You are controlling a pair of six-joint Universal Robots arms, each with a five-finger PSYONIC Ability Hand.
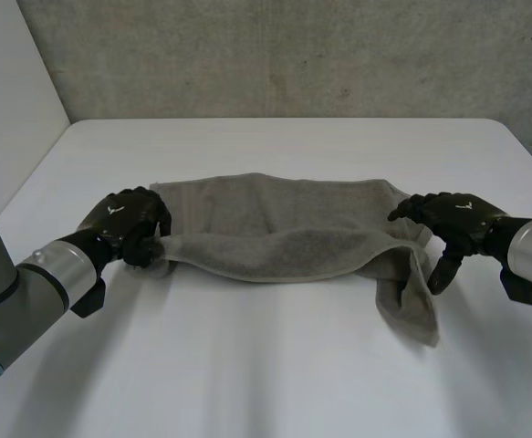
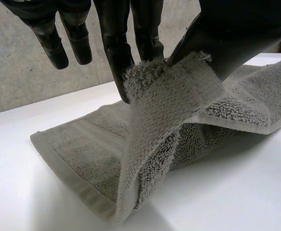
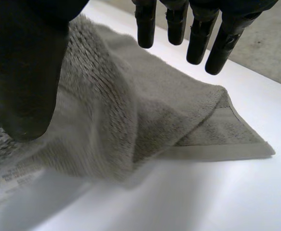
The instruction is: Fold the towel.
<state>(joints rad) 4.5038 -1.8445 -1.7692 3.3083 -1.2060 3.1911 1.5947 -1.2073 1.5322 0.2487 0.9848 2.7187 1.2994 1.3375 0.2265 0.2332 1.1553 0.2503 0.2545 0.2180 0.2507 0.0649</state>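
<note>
The grey terry towel (image 1: 284, 237) lies across the white table (image 1: 275, 392) with its long axis running left to right, one end at each of my hands. My left hand (image 1: 129, 224) pinches the near-left corner between thumb and fingers and holds it raised off the table, so the near edge sags from there toward the right. My right hand (image 1: 448, 219) hovers at the right end with its fingers straight and spread, clear of the cloth. The towel rises beside my thumb, and I cannot tell whether it touches. The loose near-right corner has flopped onto the table, to the near side and just left of those fingers. I judge my right hand must reach near and pinch it before both hands can carry the near edge to the far one.
</note>
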